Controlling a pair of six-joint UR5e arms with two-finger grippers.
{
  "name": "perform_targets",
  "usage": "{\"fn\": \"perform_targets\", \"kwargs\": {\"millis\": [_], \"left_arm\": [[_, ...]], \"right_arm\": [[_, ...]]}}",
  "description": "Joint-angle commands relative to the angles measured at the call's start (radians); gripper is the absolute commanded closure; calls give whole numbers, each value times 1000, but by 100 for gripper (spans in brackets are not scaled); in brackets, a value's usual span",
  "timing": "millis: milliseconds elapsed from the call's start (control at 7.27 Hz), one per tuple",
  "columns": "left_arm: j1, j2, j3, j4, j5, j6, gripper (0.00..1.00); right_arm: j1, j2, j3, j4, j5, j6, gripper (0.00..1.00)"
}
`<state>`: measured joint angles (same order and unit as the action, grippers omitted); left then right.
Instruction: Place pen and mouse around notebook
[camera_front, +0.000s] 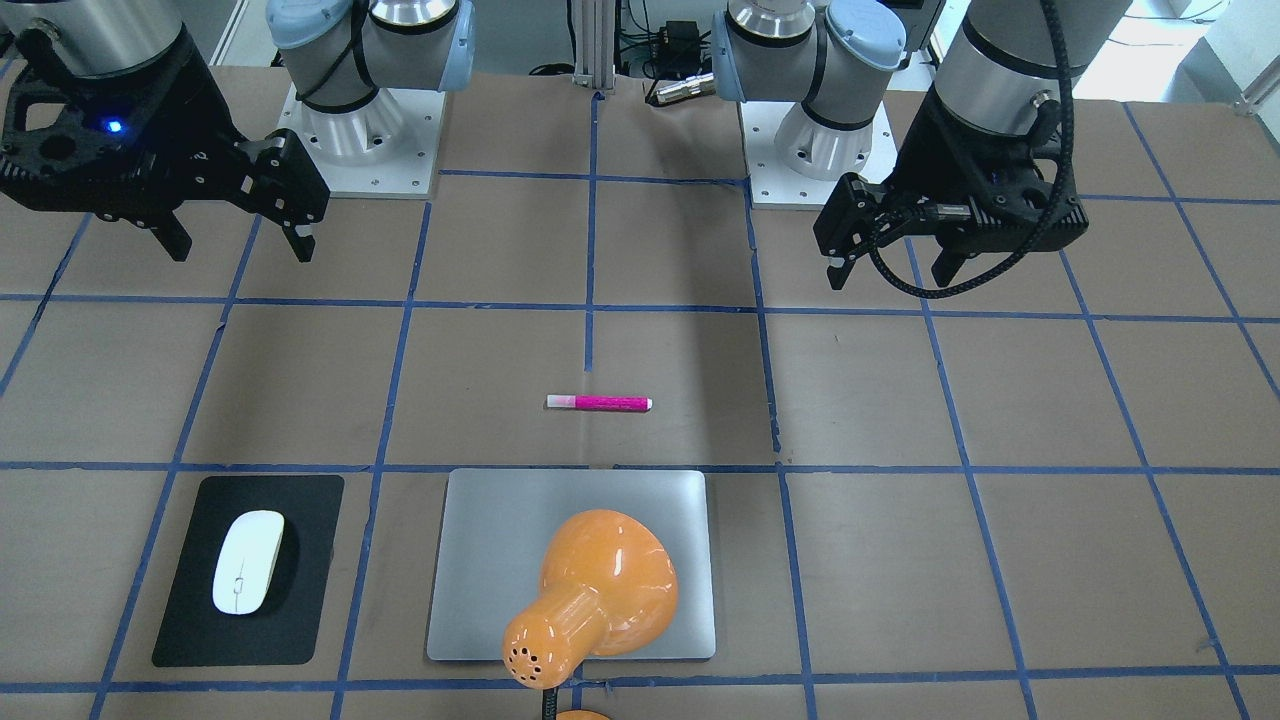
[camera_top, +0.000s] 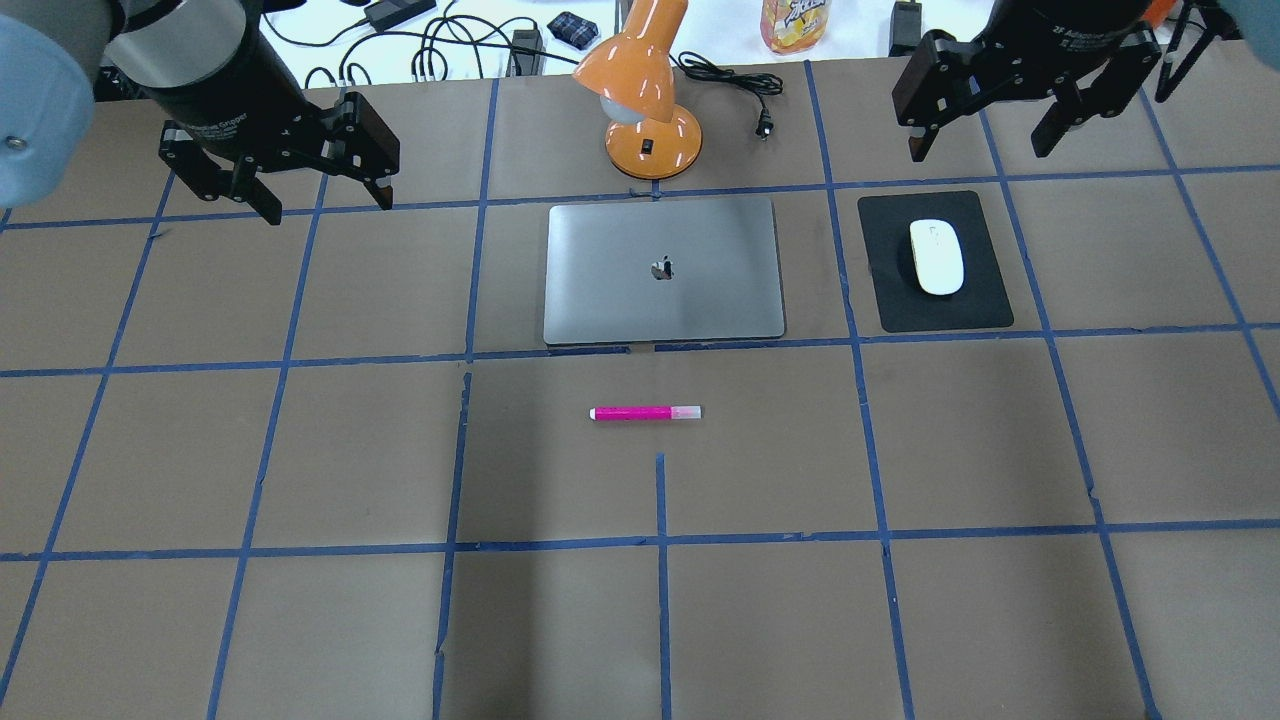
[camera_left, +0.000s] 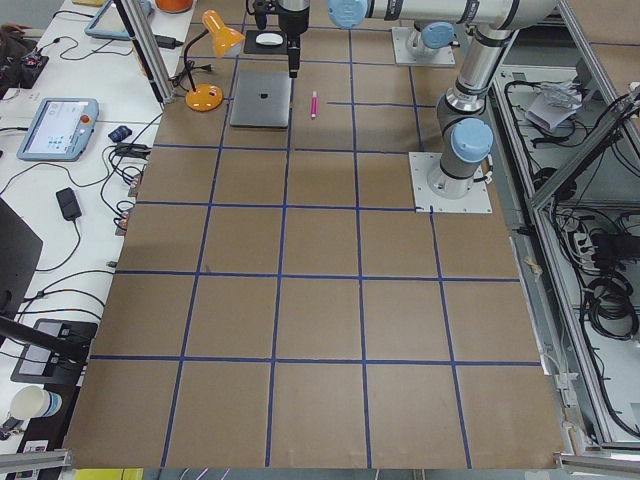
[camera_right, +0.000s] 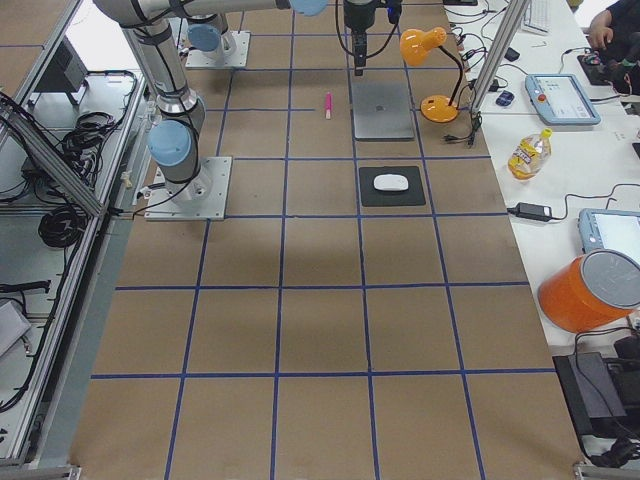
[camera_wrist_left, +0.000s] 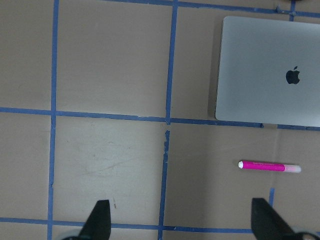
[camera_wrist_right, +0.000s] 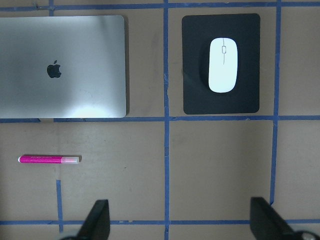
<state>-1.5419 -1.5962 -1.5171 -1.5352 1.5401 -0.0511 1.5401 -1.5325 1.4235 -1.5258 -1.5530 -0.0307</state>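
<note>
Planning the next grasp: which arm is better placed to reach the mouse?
Right, likely. The right gripper hangs open close to the mouse; the left gripper sits across the notebook from it.

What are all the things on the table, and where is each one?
table: one, brown with blue tape lines, under everything
notebook: one, silver-grey, closed, far middle of the table
pen: one, pink, lying flat on the robot's side of the notebook, apart from it
pad: one, black, on the notebook's right
mouse: one, white, on the pad
lamp: one, orange, just beyond the notebook's far edge
left gripper: one, black, open, raised left of the notebook
right gripper: one, black, open, raised beyond the pad
</note>
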Motion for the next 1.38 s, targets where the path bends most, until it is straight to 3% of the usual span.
{"fn": "perform_targets", "kwargs": {"millis": [0,1238], "left_arm": [[-1,-1,0,1,0,-1,0],[6,-13,-8,9,5,11,0]], "right_arm": [[2,0,0,1,2,0,0],[0,0,0,-2,2,0,0]]}}
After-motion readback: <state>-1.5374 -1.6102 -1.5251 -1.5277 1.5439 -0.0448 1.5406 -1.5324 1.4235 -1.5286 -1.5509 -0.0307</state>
